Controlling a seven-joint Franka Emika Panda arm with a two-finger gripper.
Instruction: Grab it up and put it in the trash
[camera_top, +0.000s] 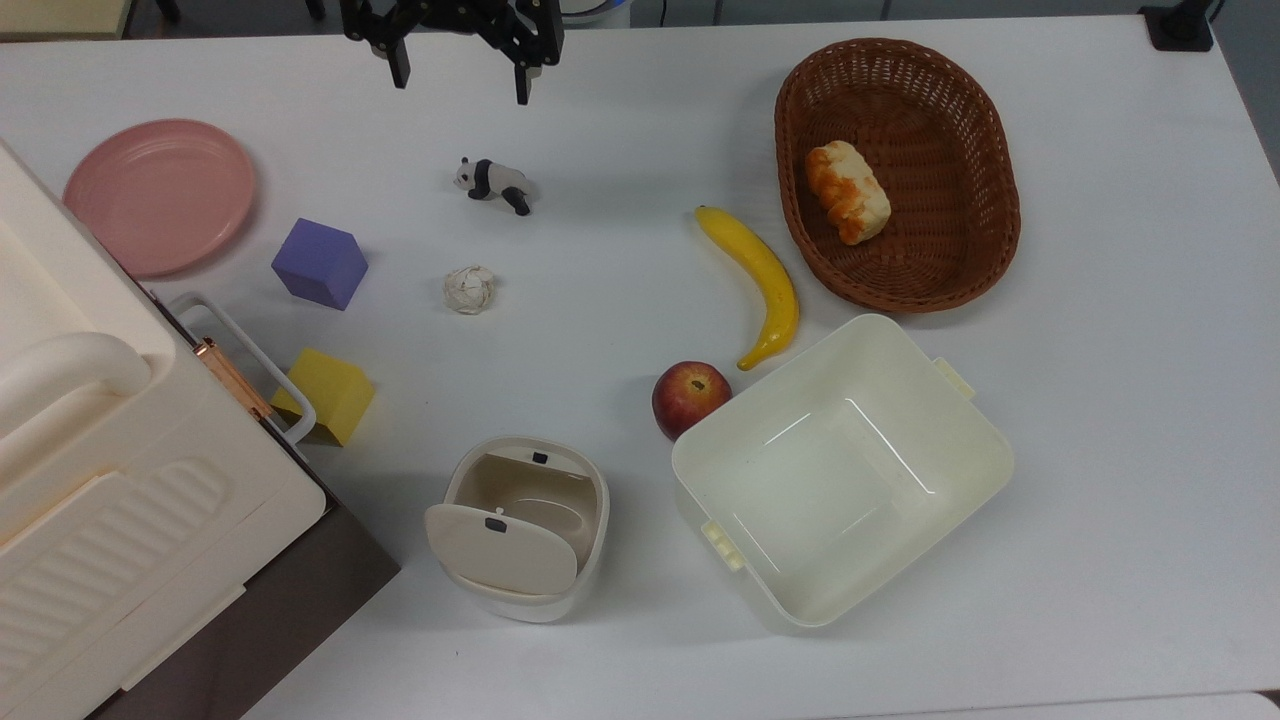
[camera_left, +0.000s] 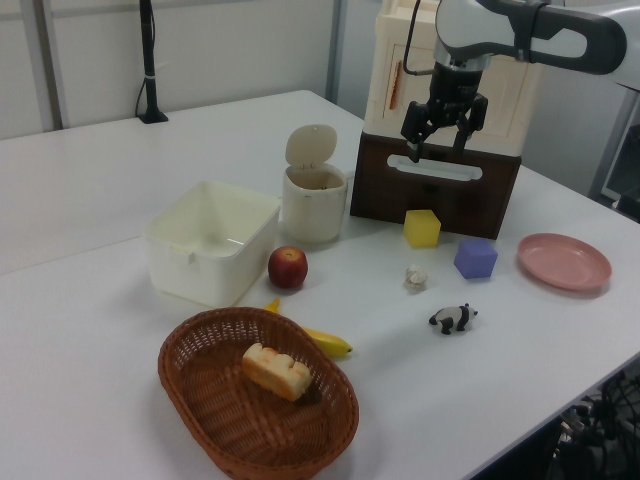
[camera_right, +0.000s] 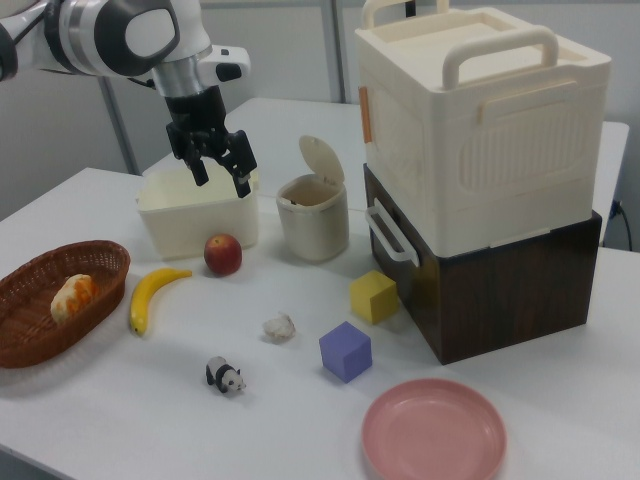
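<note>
overhead, open gripper (camera_top: 460, 85) hangs above panda.

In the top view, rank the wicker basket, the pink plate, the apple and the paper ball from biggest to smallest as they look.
1. wicker basket
2. pink plate
3. apple
4. paper ball

All four rest on the same table, so nearness to the camera hardly skews this order.

I see even, bright overhead light on the white table (camera_top: 1100, 450), soft short shadows under each object, glare streaks inside the tub (camera_top: 850, 470), and all three views reasonably sharp with slight softness toward edges.
</note>
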